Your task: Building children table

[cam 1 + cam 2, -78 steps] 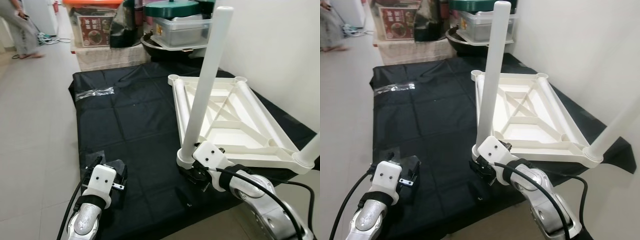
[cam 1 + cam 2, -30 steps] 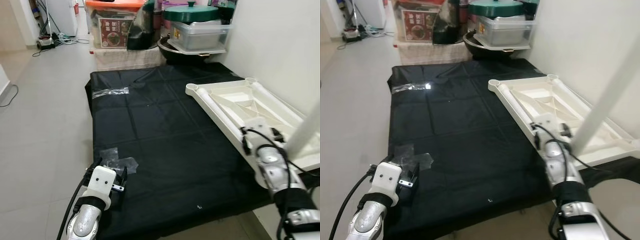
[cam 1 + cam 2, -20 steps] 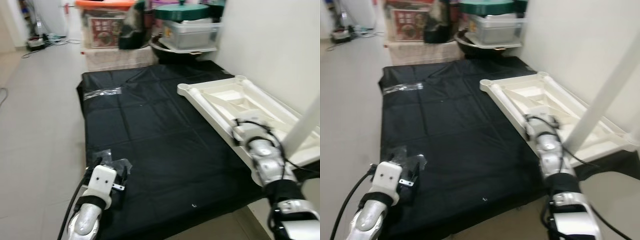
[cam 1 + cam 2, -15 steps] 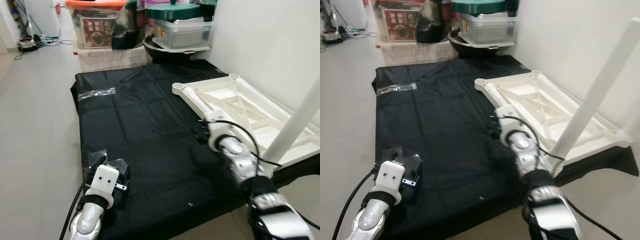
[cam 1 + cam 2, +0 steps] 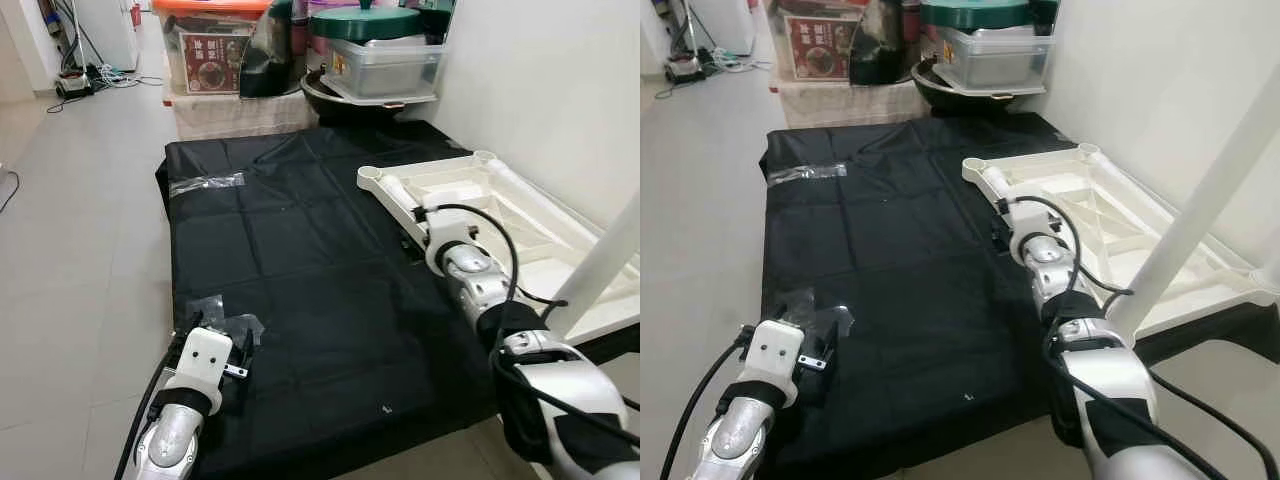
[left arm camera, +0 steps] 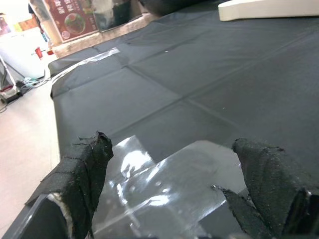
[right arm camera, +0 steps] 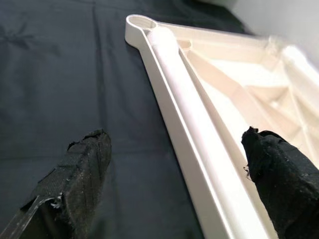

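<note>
The white children's table top (image 5: 483, 158) lies upside down on a black sheet (image 5: 300, 260), over on the right. One white leg (image 5: 1200, 200) stands upright in its near left corner. A white tube (image 7: 179, 84) lies inside along the left rim. My right gripper (image 5: 410, 238) hovers low at that rim, open, with the rim and tube between its fingers (image 7: 84, 164) and nothing gripped. My left gripper (image 5: 215, 330) rests open at the sheet's near left, over a crumpled piece of clear plastic (image 6: 164, 189).
A strip of clear tape (image 5: 205, 183) lies on the sheet's far left part. Storage boxes (image 5: 210, 60), a dark pot and a green-lidded container (image 5: 385, 45) stand behind the sheet. A white wall runs along the right. Tiled floor lies to the left.
My right gripper has left the base of the upright leg and moved forward to the table top's left rim. The head view shifted only a little meanwhile. The left gripper has stayed put.
</note>
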Available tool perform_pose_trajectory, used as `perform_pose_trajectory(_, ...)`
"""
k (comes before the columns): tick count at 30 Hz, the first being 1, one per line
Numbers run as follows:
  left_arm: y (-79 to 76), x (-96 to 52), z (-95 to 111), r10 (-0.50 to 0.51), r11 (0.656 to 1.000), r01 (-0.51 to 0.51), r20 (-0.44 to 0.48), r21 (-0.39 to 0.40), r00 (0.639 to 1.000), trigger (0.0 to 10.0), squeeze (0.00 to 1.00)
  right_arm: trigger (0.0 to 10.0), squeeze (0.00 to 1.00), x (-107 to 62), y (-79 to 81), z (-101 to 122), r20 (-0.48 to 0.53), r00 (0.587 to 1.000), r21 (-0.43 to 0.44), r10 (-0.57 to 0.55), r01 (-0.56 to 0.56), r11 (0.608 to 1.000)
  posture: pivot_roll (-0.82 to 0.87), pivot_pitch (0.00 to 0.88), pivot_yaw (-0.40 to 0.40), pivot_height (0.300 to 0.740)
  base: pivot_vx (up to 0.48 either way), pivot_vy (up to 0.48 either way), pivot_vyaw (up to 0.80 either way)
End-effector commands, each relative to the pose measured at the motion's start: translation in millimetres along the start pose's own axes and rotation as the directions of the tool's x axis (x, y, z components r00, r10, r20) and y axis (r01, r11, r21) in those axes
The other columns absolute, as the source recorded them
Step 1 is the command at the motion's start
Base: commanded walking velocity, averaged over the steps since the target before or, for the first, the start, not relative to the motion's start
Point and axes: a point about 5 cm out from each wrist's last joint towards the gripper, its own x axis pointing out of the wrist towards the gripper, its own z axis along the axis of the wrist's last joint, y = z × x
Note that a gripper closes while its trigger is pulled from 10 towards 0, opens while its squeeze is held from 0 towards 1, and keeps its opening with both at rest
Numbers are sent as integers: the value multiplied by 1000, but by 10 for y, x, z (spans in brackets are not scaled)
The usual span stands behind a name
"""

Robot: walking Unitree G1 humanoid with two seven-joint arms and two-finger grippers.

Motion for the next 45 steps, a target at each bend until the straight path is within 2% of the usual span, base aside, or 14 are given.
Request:
perform_pose_trajectory(1,17,2,7,3,1000,-3,2,10,1000,10000,0,10000,0,11,71,48,19,999,41,36,-37,998,54,0,-95,740,0,0,0)
perform_pose_trajectory(2,25,-1,7,5,1000,-5,2,7,1000,10000,0,10000,0,13,129,72,41,997,46,68,-70,996,54,0,-95,740,0,0,0)
perform_pose_trajectory(4,43,-5,12,7,1000,-7,1,-4,1000,10000,0,10000,0,5,411,72,79,983,-6,169,-169,986,51,0,-83,740,0,0,400)
perform_pose_trajectory(5,43,-5,12,7,1000,-7,1,-4,1000,10000,0,10000,0,5,411,72,79,983,-6,169,-169,986,51,0,-83,740,0,0,800)
perform_pose_trajectory(8,74,20,39,16,1000,-16,4,20,1000,10000,0,10000,0,-34,718,11,99,963,-19,249,-248,969,47,0,-72,740,0,-480,800)
perform_pose_trajectory(9,74,20,39,16,1000,-16,4,20,1000,10000,0,10000,0,-34,718,11,99,963,-19,249,-248,969,47,0,-72,740,0,-480,800)
perform_pose_trajectory(10,91,34,45,30,999,-30,4,17,1000,10000,0,10000,0,-57,822,-19,109,954,-21,278,-277,961,48,0,-72,740,0,-480,800)
perform_pose_trajectory(11,95,36,48,31,999,-31,5,14,999,10000,0,10000,0,-64,852,-28,112,951,-13,289,-289,957,48,0,-72,740,0,-480,800)
perform_pose_trajectory(18,132,24,75,51,999,-50,21,-14,998,10000,0,10000,0,-70,877,-34,120,949,24,291,-296,955,53,0,-77,740,0,-444,800)
perform_pose_trajectory(21,169,16,98,77,996,-75,30,-50,997,10000,0,10000,0,-73,844,10,147,953,75,264,-276,958,53,0,-76,740,0,0,596)
perform_pose_trajectory(25,203,31,134,93,994,-91,47,-54,995,10000,0,10000,0,-74,807,36,157,964,115,215,-234,965,51,0,-69,740,0,0,0)
perform_pose_trajectory(34,265,40,140,138,988,-135,44,-79,989,10000,0,10000,0,-116,839,26,183,965,60,190,-204,977,43,0,-61,740,0,0,0)
perform_pose_trajectory(45,306,35,160,168,981,-162,56,-108,984,10000,0,10000,0,-131,883,73,193,963,49,190,-203,978,46,0,-71,740,317,0,0)
